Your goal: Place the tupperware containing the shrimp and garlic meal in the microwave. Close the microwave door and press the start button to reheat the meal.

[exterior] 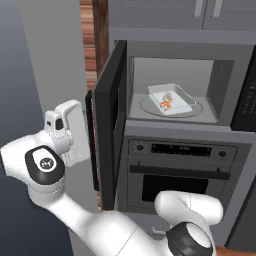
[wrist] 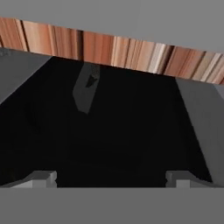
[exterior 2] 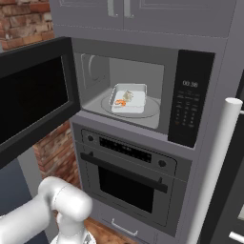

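Note:
The microwave stands open. On its round turntable rests the clear tupperware, holding an orange shrimp and a whitish garlic bulb. The microwave door is swung out to the left, its black handle along the outer edge. My white hand is just left of the door, on its outer side. My gripper faces the door's dark window from close up, fingertips wide apart, nothing between them. The black keypad panel is at the right.
Below the microwave sits an oven with a horizontal handle. Grey cabinets hang above. A brick wall lies behind the open door. A tall white bar handle stands at the right. A grey wall panel is beside my hand.

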Robot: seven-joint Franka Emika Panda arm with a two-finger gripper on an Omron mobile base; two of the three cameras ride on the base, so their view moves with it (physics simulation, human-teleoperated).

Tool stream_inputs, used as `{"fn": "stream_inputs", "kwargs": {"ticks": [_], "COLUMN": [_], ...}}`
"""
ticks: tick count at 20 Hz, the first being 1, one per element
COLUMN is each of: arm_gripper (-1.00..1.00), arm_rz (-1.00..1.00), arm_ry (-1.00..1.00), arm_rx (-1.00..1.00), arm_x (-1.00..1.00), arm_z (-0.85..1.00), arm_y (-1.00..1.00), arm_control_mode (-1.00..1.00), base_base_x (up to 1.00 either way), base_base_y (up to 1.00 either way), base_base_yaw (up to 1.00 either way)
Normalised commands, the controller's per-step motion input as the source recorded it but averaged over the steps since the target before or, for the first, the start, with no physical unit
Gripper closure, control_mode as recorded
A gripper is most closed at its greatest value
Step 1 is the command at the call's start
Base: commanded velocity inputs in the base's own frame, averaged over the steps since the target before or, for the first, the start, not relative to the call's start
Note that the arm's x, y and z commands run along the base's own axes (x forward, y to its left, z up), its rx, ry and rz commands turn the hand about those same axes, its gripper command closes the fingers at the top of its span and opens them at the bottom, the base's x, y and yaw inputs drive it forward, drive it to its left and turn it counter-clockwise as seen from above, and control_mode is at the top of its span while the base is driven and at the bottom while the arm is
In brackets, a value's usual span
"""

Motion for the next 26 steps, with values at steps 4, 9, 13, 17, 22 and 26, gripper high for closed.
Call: {"fn": "stream_inputs", "kwargs": {"ticks": [4,9,13,17,22,26], "arm_gripper": [-1.0,-1.0,-1.0,-1.0,-1.0,-1.0], "arm_rz": [-0.05,-0.04,-0.03,-0.01,0.0,0.0], "arm_ry": [-0.09,-0.1,-0.1,-0.08,-0.05,-0.03], "arm_rx": [0.01,0.02,0.04,0.06,0.09,0.09], "arm_x": [-0.17,-0.17,-0.09,0.0,0.17,0.3], "arm_z": [-0.14,-0.16,-0.15,-0.11,-0.01,0.0], "arm_y": [-1.0,-1.0,-1.0,-1.0,-1.0,-1.0], "arm_control_mode": [-1.0,-1.0,-1.0,-1.0,-1.0,-1.0], "base_base_x": [0.0,0.0,0.0,0.0,0.0,0.0], "base_base_y": [0.0,0.0,0.0,0.0,0.0,0.0], "base_base_yaw": [0.0,0.0,0.0,0.0,0.0,0.0]}}
